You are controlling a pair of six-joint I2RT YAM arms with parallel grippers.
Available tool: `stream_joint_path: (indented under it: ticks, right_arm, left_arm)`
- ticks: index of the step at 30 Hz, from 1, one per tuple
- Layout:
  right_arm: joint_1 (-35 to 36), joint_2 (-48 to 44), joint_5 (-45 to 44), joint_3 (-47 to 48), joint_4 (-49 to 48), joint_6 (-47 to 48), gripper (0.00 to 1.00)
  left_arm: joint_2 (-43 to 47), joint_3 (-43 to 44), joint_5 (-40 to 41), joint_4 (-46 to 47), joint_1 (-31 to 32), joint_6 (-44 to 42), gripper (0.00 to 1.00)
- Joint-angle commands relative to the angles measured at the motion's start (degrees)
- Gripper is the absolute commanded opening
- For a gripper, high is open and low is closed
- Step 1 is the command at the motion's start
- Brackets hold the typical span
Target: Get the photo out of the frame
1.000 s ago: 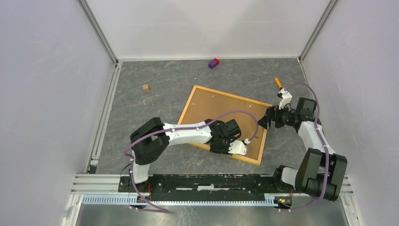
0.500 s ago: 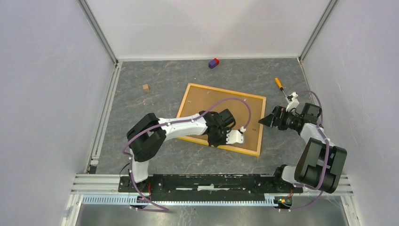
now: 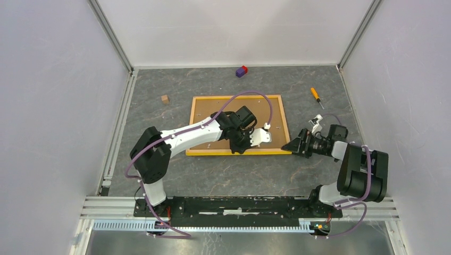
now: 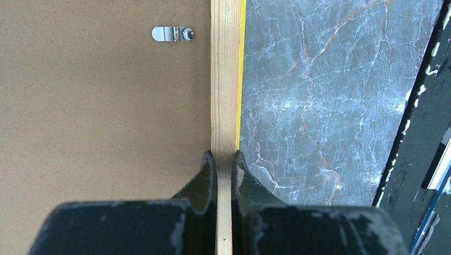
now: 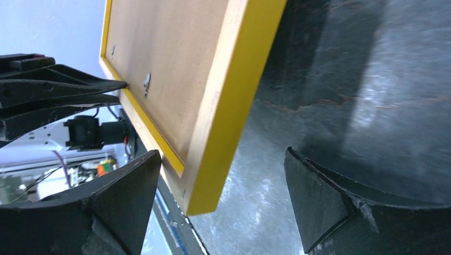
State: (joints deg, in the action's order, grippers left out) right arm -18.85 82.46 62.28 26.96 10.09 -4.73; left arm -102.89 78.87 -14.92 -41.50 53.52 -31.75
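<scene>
Left jaws clamp frame (image 4: 224, 79), right jaws spread

No readable writing in any view

The frame (image 3: 207, 111), seen from its plain brown back, its metal clip (image 4: 173, 34) and the grey marbled table (image 3: 239, 175) carry no letters, numbers, brand marks or labels that can be made out.

frame (image 3: 210, 109) on table (image 3: 239, 175), screwdriver (image 3: 316, 94) right of it, cube (image 3: 165, 99) left, blocks (image 3: 241, 71) behind

White arms (image 3: 187, 135) — black joints, purple cables (image 3: 250, 94).
</scene>
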Motion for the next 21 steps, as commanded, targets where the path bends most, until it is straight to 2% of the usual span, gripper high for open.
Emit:
stream_joint_path:
  ticks: [1,4,7,12,14,15,17,18,19,21]
  right_arm:
    - [3.60,2.12,4.83,-1.61,-7.59,-6.86,0.88]
    - [5.74,3.16,5.18,-2.41,-11.38,-9.82,0.79]
    - [7.03,4.70,5.76,-2.60,-12.72,-11.11,0.63]
    - [7.23,7.64,7.95,-0.54,-9.13,-9.27,0.22]
    - [7.20,7.77,8.33,-0.07,-7.35,-8.90,0.01]
    - [7.21,7.54,8.42,-0.09,-7.09,-9.09,0.00]
    - [7.21,6.53,8.31,-0.61,-7.22,-9.91,0.00]
    - [7.18,5.97,8.08,-1.10,-7.90,-11.10,0.00]
    - [7.17,5.61,8.16,-2.00,-9.51,-12.87,0.00]
    - [7.20,5.00,8.46,-4.41,-15.88,-18.87,0.00]
  left_arm:
    - [4.96,2.23,-2.61,3.51,0.42,0.23,0.02]
    - [4.77,1.95,-1.49,4.15,0.78,-0.06,0.02]
    - [4.24,2.36,2.87,4.39,2.92,-1.10,0.02]
    - [5.26,0.21,10.19,7.49,6.26,-1.96,0.02]
    - [5.61,-0.86,16.27,10.58,6.58,-0.43,0.03]
    - [5.85,-1.17,19.06,11.68,6.70,0.52,0.11]
    - [6.67,-0.29,26.36,11.08,8.10,2.29,0.50]
    - [7.46,-0.36,29.40,10.85,9.08,2.47,0.81]
    - [8.90,-1.03,31.48,10.68,9.89,2.41,0.91]
    - [11.71,-3.51,34.41,10.47,11.71,1.55,1.00]
